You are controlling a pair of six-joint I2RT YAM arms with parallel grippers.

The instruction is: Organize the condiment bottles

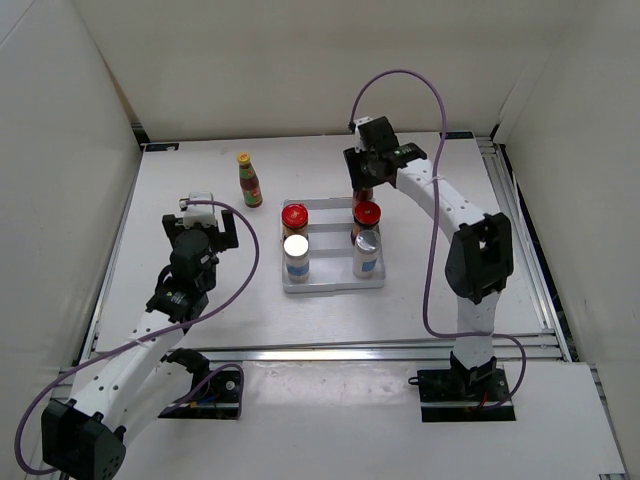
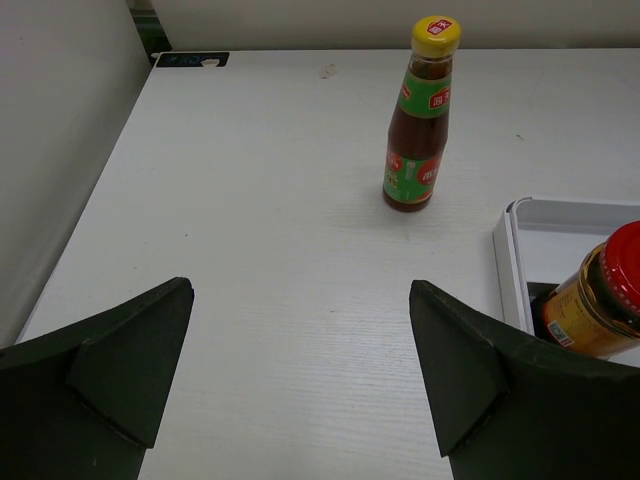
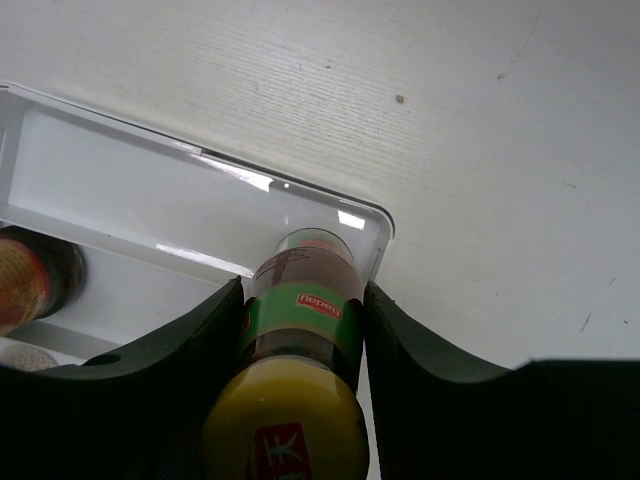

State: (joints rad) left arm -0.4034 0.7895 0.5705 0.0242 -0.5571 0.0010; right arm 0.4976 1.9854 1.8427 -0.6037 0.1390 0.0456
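Observation:
My right gripper (image 3: 302,292) is shut on the green neck of a slim red-brown bottle (image 3: 300,335) with a yellow cap. The bottle's base is down in the far right corner of the white tray (image 3: 372,218). From above, that gripper (image 1: 365,178) covers most of the bottle. The tray (image 1: 333,285) also holds two red-lidded jars (image 1: 293,215) (image 1: 367,214) and two silver-topped shakers (image 1: 296,256) (image 1: 367,252). A second slim bottle (image 1: 248,180) (image 2: 420,120) stands upright on the table left of the tray. My left gripper (image 1: 205,228) (image 2: 300,370) stands open and holds nothing, some way short of that bottle.
White walls close in the table at the left, back and right. In the left wrist view the tray's far left corner (image 2: 515,215) and one jar (image 2: 600,295) lie to the right of my left fingers. A metal rail (image 1: 330,352) runs along the table's near edge.

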